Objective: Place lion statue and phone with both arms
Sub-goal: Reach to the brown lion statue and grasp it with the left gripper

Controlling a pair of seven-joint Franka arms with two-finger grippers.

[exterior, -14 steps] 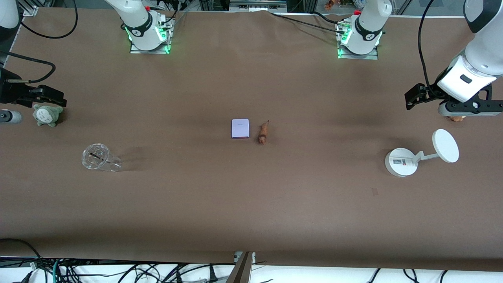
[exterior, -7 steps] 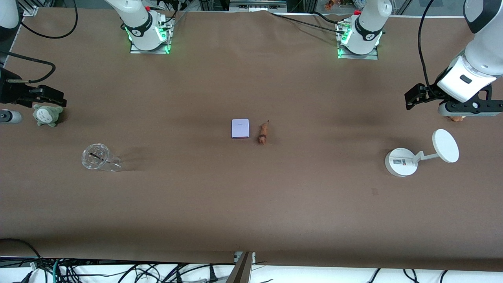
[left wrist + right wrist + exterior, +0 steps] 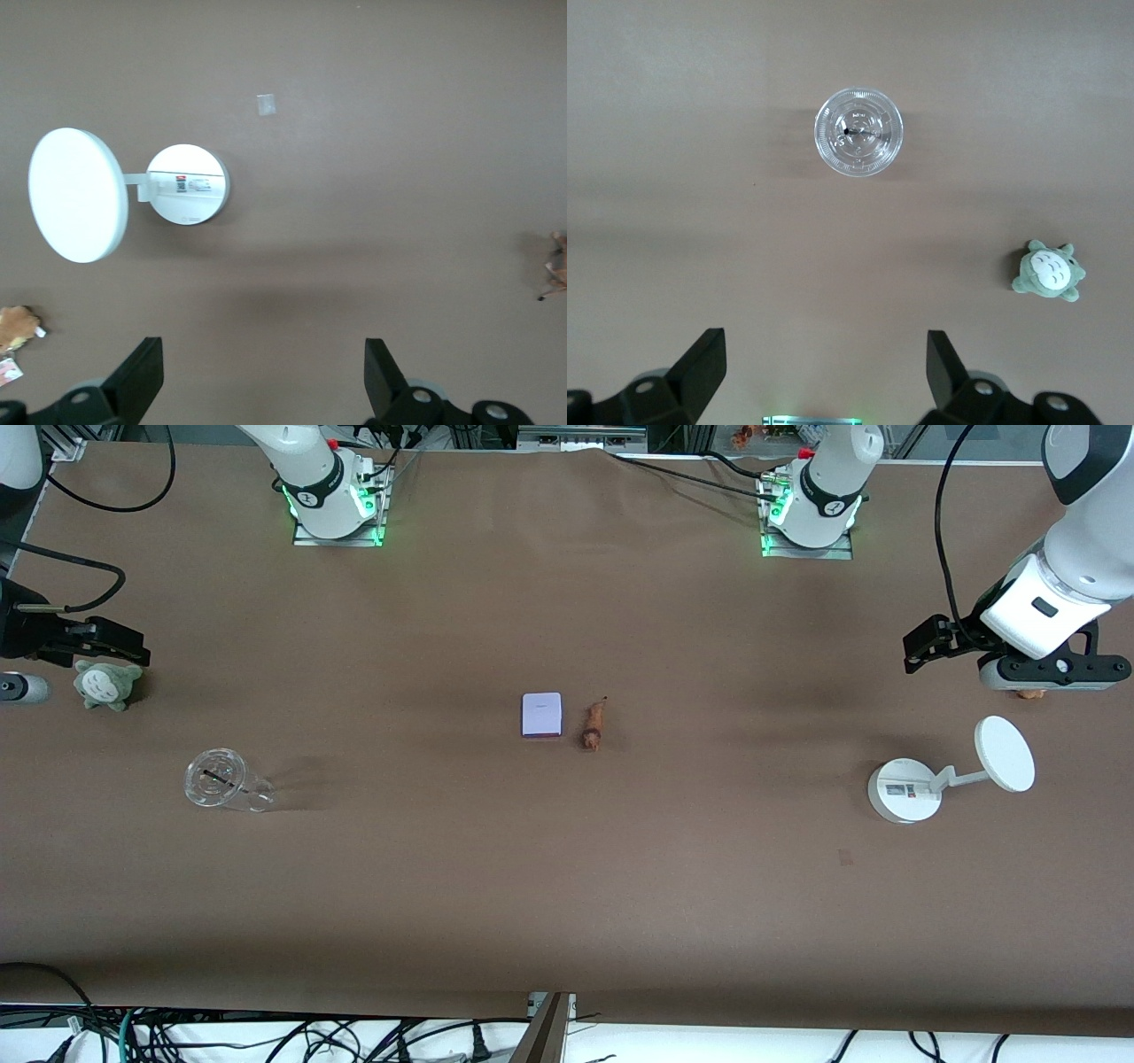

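Note:
The phone point(image 3: 541, 715) lies flat at the table's middle. The lion statue point(image 3: 594, 726) lies just beside it, toward the left arm's end, and shows at the edge of the left wrist view point(image 3: 556, 266). My left gripper point(image 3: 263, 382) is open and empty, up in the air at the left arm's end point(image 3: 1052, 675), over the tan plush toy point(image 3: 1028, 692). My right gripper point(image 3: 824, 376) is open and empty, up in the air at the right arm's end point(image 3: 18, 688), beside the grey-green plush toy point(image 3: 106, 683).
A white round-based stand point(image 3: 905, 790) with a disc point(image 3: 1005, 754) stands near the left arm's end, nearer the front camera than the left gripper. A clear cup point(image 3: 217, 779) stands near the right arm's end. Both lie far from the phone.
My left arm has shifted slightly toward the table's middle. The right arm, phone and lion statue have not moved.

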